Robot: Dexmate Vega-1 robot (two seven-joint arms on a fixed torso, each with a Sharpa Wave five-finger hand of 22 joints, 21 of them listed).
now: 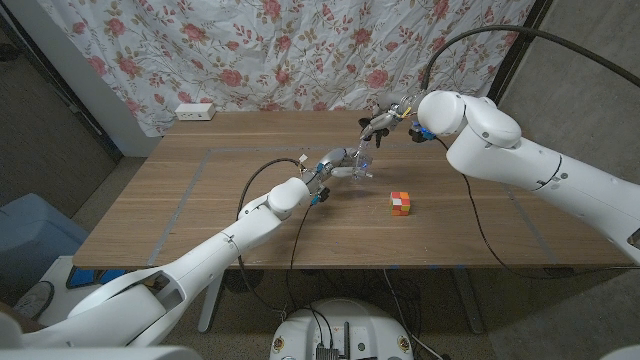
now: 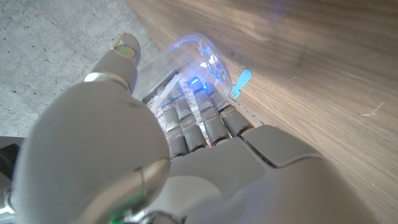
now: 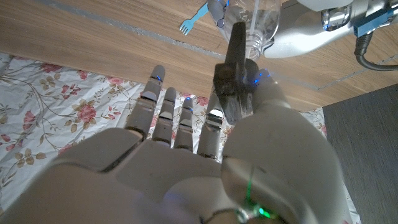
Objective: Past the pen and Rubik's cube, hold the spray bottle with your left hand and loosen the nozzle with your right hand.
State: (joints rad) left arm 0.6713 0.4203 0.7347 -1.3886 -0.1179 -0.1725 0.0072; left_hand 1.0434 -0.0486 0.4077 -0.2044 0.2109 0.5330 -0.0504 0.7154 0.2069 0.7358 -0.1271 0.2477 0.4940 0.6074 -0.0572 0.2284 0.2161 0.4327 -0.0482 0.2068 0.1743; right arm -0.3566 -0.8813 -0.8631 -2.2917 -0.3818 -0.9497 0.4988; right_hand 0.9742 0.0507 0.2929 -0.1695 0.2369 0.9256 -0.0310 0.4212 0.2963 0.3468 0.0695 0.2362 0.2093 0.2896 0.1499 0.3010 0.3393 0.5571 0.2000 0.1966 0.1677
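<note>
Gripping spray bottle (image 1: 362, 160) mid-table: left hand (image 1: 335, 165); right hand (image 1: 383, 121) at nozzle (image 3: 234, 59).

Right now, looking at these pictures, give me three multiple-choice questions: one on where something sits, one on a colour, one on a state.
1. Where is the Rubik's cube?
A. on the table, nearer the robot than the spray bottle
B. in the left hand
C. on the floor

2. What colour is the small fork?
A. red
B. blue
C. black

3. What is the left hand doing?
A. resting apart
B. gripping the clear bottle
C. holding the cube

Answers: 1 A, head view shows it on the wood; 2 B, right wrist view; 3 B, fingers wrap the bottle.
</note>
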